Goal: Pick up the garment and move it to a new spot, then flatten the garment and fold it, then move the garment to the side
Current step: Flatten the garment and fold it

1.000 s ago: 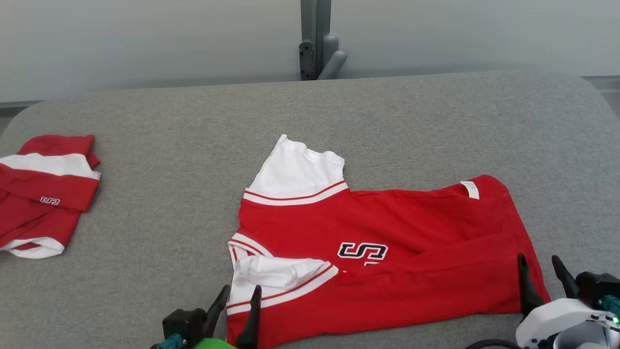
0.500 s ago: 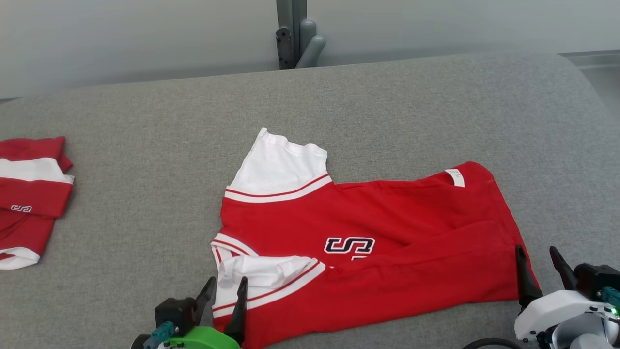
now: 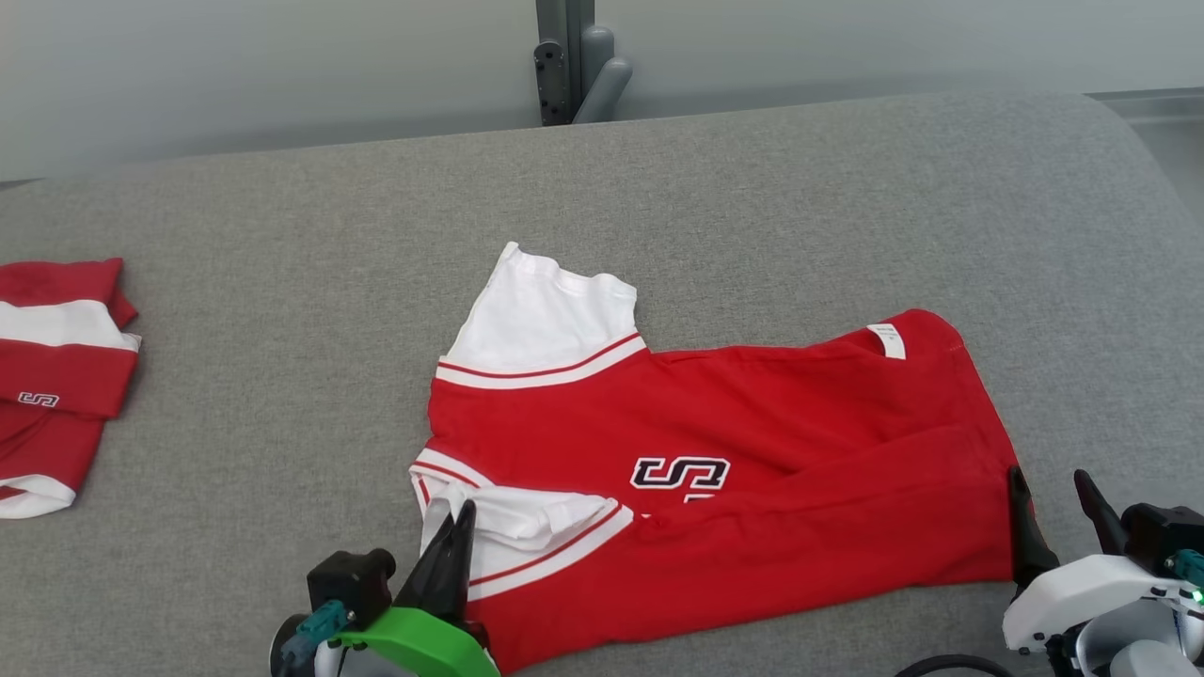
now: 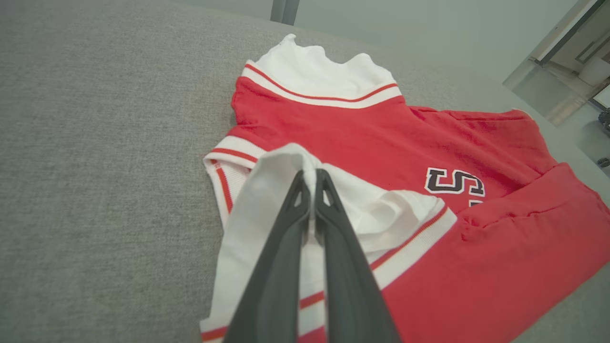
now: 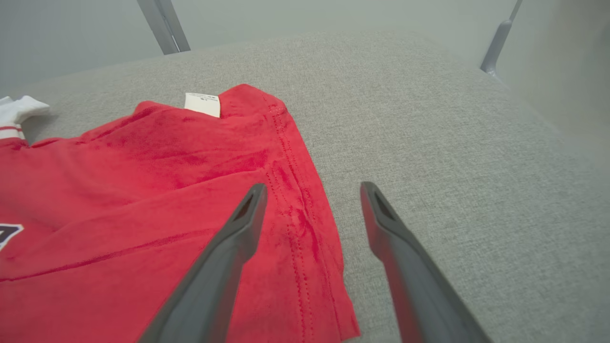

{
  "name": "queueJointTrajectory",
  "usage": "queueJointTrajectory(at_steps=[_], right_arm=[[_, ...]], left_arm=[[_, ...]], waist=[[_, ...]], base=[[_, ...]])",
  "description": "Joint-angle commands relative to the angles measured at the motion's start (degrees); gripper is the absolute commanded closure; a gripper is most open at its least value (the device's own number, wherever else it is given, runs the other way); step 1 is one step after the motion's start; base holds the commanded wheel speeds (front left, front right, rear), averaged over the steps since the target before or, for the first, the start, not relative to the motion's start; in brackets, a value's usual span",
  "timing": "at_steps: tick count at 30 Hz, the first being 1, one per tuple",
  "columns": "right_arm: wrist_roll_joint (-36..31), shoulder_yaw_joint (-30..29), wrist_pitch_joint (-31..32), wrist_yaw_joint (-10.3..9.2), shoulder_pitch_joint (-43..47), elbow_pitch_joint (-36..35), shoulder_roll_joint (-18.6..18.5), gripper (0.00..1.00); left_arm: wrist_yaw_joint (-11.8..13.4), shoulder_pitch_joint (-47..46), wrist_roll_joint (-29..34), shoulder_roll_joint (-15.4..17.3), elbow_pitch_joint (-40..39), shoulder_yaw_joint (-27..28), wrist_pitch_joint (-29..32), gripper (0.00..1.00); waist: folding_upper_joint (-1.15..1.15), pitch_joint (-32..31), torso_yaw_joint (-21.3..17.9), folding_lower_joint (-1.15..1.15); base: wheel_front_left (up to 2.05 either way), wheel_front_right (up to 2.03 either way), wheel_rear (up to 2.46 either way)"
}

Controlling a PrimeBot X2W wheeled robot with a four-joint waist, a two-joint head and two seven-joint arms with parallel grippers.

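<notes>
The garment (image 3: pixel 752 442) is a red shirt with white sleeves and a dark logo, lying folded lengthwise on the grey padded table (image 3: pixel 752 188). My left gripper (image 3: pixel 461 512) is shut on the garment's near white sleeve; in the left wrist view the left gripper (image 4: pixel 310 174) pinches a raised fold of the white sleeve (image 4: pixel 381 209). My right gripper (image 3: pixel 1049 494) stands open at the garment's right hem. In the right wrist view the right gripper (image 5: pixel 312 190) straddles the stitched hem edge (image 5: pixel 305 214), one finger over red cloth, the other over bare table.
A second red and white garment (image 3: pixel 56 376) lies folded at the table's left edge. A grey post (image 3: pixel 569 56) rises behind the table's far edge. Open grey surface lies beyond and to the right of the garment.
My left gripper has closed on the near white sleeve. The camera shifted, so the whole picture slid left. The right gripper stays open at the hem.
</notes>
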Motion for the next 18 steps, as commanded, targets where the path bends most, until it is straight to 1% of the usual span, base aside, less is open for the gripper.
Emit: queueJointTrajectory(at_steps=[1, 3, 8, 9, 10, 11, 14, 16, 18], right_arm=[[-0.29, 0.09, -0.14, -0.11, 0.56, 0.08, 0.05, 0.00], [-0.22, 0.30, -0.14, -0.11, 0.20, 0.19, 0.29, 0.00], [-0.08, 1.10, -0.14, -0.11, -0.97, 0.52, 0.71, 0.00], [0.00, 1.39, -0.14, -0.11, -1.14, 0.60, 0.73, 0.00], [0.08, 1.59, -0.14, -0.11, -1.29, 0.66, 0.71, 0.00], [0.23, 1.79, -0.14, -0.11, -1.37, 1.06, 0.63, 0.00], [0.79, 1.69, -0.14, -0.11, -1.74, 1.62, 0.35, 0.00], [0.94, 1.43, -0.14, -0.11, -1.79, 1.81, 0.30, 0.00], [0.79, 1.26, -0.14, -0.11, -1.65, 1.98, 0.50, 0.00]], left_arm=[[-0.20, -0.22, -0.87, 0.25, -0.01, -0.15, 0.00, 1.00], [-0.22, -0.82, -2.97, 0.25, 0.01, 0.01, 0.00, 1.00], [-0.26, -3.66, -13.16, 0.24, 2.09, -1.29, 0.00, 1.00], [-0.27, -4.64, -14.38, 0.24, 2.92, -1.81, 0.00, 0.52], [-0.27, -5.56, -15.98, 0.24, 3.69, -2.09, 0.00, 0.00], [-0.27, -7.51, -18.54, 0.25, 5.41, -2.22, 0.00, 0.00], [-0.28, -10.65, -18.15, 0.24, 5.63, -0.88, 0.00, 0.00], [-0.28, -11.75, -17.31, 0.24, 4.01, 0.20, 0.01, 0.00], [-0.28, -12.18, -14.18, 0.25, 2.52, 1.20, 0.02, 0.00]], waist=[[-0.01, -0.19, 0.29, 0.00], [-0.01, -0.21, 0.50, 0.00], [-0.01, 0.29, 0.32, 0.00], [-0.01, 0.48, 0.18, 0.00], [-0.01, 0.72, 0.00, 0.00], [-0.01, 1.16, -0.39, 0.00], [-0.01, 1.61, -0.75, 0.00], [-0.01, 1.77, -0.89, 0.00], [-0.01, 1.77, -0.93, 0.00]], base=[[0.00, 0.00, 0.00], [0.00, 0.00, 0.00], [0.00, 0.00, 0.00], [0.00, 0.00, 0.00], [0.00, 0.00, 0.00], [0.00, 0.00, 0.00], [0.00, 0.00, 0.00], [0.00, 0.00, 0.00], [0.00, 0.00, 0.00]])
